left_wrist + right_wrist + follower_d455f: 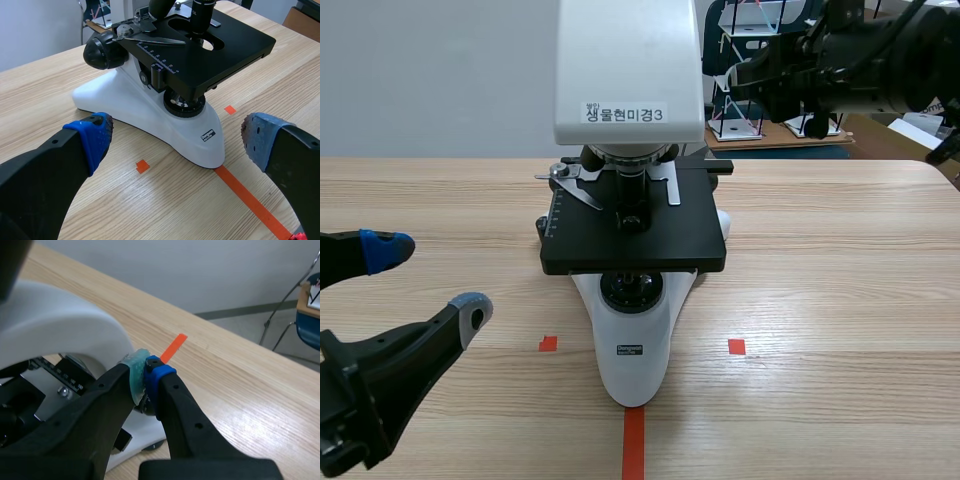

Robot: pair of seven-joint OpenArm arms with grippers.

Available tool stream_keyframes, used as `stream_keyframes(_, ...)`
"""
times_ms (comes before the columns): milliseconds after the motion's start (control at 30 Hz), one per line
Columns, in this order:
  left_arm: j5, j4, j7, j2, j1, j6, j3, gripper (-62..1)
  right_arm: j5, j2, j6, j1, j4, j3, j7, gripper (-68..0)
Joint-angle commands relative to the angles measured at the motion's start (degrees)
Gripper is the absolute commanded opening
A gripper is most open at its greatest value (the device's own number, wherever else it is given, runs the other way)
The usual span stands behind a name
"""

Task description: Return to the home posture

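Microscope (633,330): stood mid-table (840,300), the narrow foot of its white base toward the robot, long axis running along the table's depth.
Left gripper (428,280): low beside the base, fingers spread wide, holding nothing.
Right gripper (145,377): raised by the microscope's white arm, pads pressed together, nothing between them.

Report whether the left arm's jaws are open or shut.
Open. Its blue pads stand wide apart with nothing gripped; the microscope sits ahead, untouched.
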Motion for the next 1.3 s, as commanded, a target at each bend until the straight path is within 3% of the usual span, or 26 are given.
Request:
stream_keyframes(0, -0.39, 0.96, -0.83, 0.28, -0.02, -0.13, -0.37, -6.7, 0.13, 1.46, 0.09, -0.7, 0.66, 0.17, 2.25, -65.5)
stream_keyframes(100, -0.39, 0.96, -0.83, 0.28, -0.02, -0.13, -0.37, -6.7, 0.11, 2.62, 0.31, -3.45, 0.85, 0.22, 5.86, -57.5)
stream_keyframes(200, -0.39, 0.96, -0.83, 0.28, -0.02, -0.13, -0.37, -6.7, -1.22, 3.78, 0.9, -7.26, 1.62, 0.42, 10.93, -41.6)
stream_keyframes(300, -0.39, 0.96, -0.83, 0.28, -0.02, -0.13, -0.37, -6.7, -5.25, 4.66, 3.74, -12.44, 4.04, 2.23, 16.39, -23.8)
stream_keyframes(367, -0.39, 0.96, -0.83, 0.28, -0.02, -0.13, -0.37, -6.7, -9.07, 4.7, 3.76, -16.85, 6.73, 4.48, 21.27, -16.8)
stream_keyframes(567, -0.39, 0.96, -0.83, 0.28, -0.02, -0.13, -0.37, -6.7, -21.81, 4.68, 3.78, -32.92, 17.07, 12.04, 35.71, -11.7)
stream_keyframes(667, -0.39, 0.96, -0.83, 0.28, -0.02, -0.13, -0.37, -6.7, -26.4, 4.68, 4.63, -40.44, 21.35, 14.14, 40.22, -11.0)
stream_keyframes(967, -0.39, 0.96, -0.83, 0.28, -0.02, -0.13, -0.37, -6.7, -34.05, 4.68, 4.81, -58.14, 26.71, 15.28, 51.6, -11.0)
stream_keyframes(1067, -0.39, 0.96, -0.83, 0.28, -0.02, -0.13, -0.37, -6.7, -35.71, 4.68, 4.79, -60.59, 26.71, 15.69, 54.97, -11.0)
stream_keyframes(1267, -0.37, 0.96, -0.81, 0.28, -0.02, -0.13, -0.37, -6.7, -35.65, 4.68, 4.33, -61.2, 26.71, 16.02, 56.35, -11.1)
